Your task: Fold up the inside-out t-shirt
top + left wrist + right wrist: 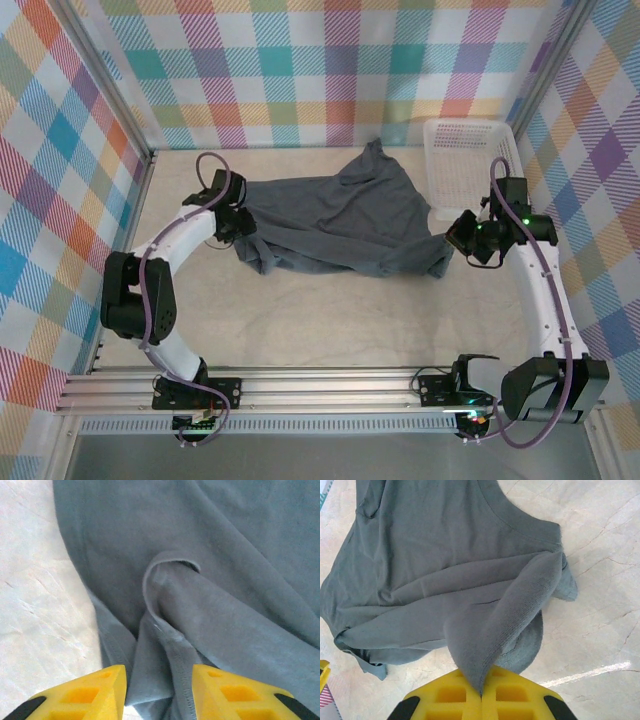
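The t-shirt (340,215) lies rumpled on the bench (330,320), beside the basket (470,135). Elbow bent outward, the right hand (462,240) pinches the shirt's basket-side corner. The left hand (237,225) stands parted over the edge farthest from the basket.

No writing, label, brand, number or sign can be read anywhere. The t-shirt (340,220) is plain grey cloth, the basket (468,160) is plain white mesh, and the walls (300,70) carry only coloured checks.
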`<move>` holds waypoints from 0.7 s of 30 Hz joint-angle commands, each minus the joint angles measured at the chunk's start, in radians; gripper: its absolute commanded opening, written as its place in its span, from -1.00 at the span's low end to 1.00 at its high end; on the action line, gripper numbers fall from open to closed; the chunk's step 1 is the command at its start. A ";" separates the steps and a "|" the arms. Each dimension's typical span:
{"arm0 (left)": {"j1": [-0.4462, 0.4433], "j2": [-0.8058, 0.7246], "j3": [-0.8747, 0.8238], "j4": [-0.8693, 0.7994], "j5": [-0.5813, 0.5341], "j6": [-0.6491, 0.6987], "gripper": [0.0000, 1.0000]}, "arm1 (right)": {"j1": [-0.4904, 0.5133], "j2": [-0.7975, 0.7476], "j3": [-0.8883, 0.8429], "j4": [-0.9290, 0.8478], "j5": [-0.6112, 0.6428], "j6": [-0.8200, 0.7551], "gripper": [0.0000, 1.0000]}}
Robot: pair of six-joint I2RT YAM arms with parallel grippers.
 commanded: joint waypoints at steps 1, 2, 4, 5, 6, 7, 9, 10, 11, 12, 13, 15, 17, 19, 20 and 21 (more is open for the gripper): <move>0.013 0.023 -0.041 0.082 0.102 -0.115 -0.19 | -0.003 -0.008 -0.003 0.027 -0.036 0.005 -1.00; 0.013 0.030 -0.043 0.106 0.122 -0.124 -0.17 | -0.002 -0.005 0.004 0.022 -0.035 0.000 -1.00; 0.015 0.057 -0.039 0.142 0.150 -0.139 -0.14 | -0.002 -0.007 0.018 0.008 -0.019 -0.012 -1.00; 0.015 0.069 -0.035 0.149 0.154 -0.145 -0.13 | -0.003 -0.010 0.021 0.005 -0.010 -0.016 -1.00; 0.017 0.086 -0.034 0.154 0.157 -0.152 -0.13 | -0.002 -0.014 0.024 0.003 -0.004 -0.020 -1.00; 0.022 0.103 -0.031 0.153 0.156 -0.159 -0.13 | -0.002 -0.018 0.024 0.000 0.000 -0.021 -1.00; 0.027 0.129 -0.027 0.137 0.141 -0.164 -0.19 | -0.002 -0.023 0.023 -0.003 0.003 -0.021 -1.00; 0.028 0.136 -0.028 0.132 0.118 -0.160 -0.22 | -0.003 -0.027 0.021 -0.005 0.001 -0.020 -1.00; 0.030 0.140 -0.031 0.133 0.104 -0.157 -0.25 | -0.002 -0.030 0.017 -0.005 -0.002 -0.017 -1.00; 0.036 0.143 -0.036 0.141 0.101 -0.154 -0.28 | -0.002 -0.033 0.012 -0.003 -0.005 -0.013 -1.00; 0.043 0.148 -0.041 0.154 0.112 -0.153 -0.29 | -0.002 -0.035 0.008 0.000 -0.008 -0.009 -1.00; 0.057 0.154 -0.038 0.160 0.128 -0.152 -0.36 | -0.003 -0.035 0.008 0.003 -0.011 -0.009 -1.00; 0.064 0.151 -0.033 0.159 0.120 -0.147 -0.43 | -0.002 -0.028 0.016 -0.001 -0.010 -0.012 -1.00; 0.071 0.146 -0.027 0.156 0.110 -0.136 -0.50 | -0.004 -0.020 0.029 -0.004 -0.012 -0.015 -1.00; 0.074 0.147 -0.024 0.151 0.106 -0.131 -0.54 | -0.002 -0.018 0.034 -0.005 -0.011 -0.014 -1.00; 0.077 0.148 -0.021 0.148 0.104 -0.127 -0.60 | -0.002 -0.015 0.039 -0.004 -0.013 -0.014 -1.00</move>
